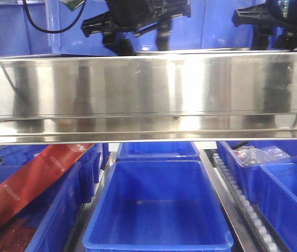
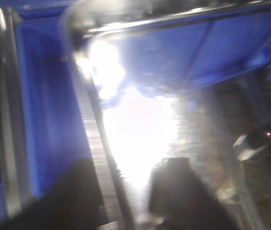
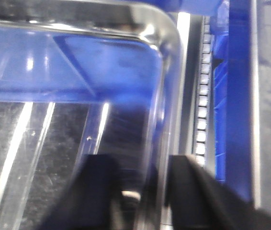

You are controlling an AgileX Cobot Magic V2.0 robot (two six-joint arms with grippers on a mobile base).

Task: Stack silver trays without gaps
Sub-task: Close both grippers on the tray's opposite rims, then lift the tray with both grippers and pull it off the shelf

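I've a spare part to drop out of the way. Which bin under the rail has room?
The middle bin is bare, between the left bin and the roller track. The left bin is crowded by a red wrapper; the far right bin holds plastic bags.

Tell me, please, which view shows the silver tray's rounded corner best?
The right wrist view: the silver tray has its corner and rim clear. The left wrist view is blurred with glare; the front view shows only a thin edge.
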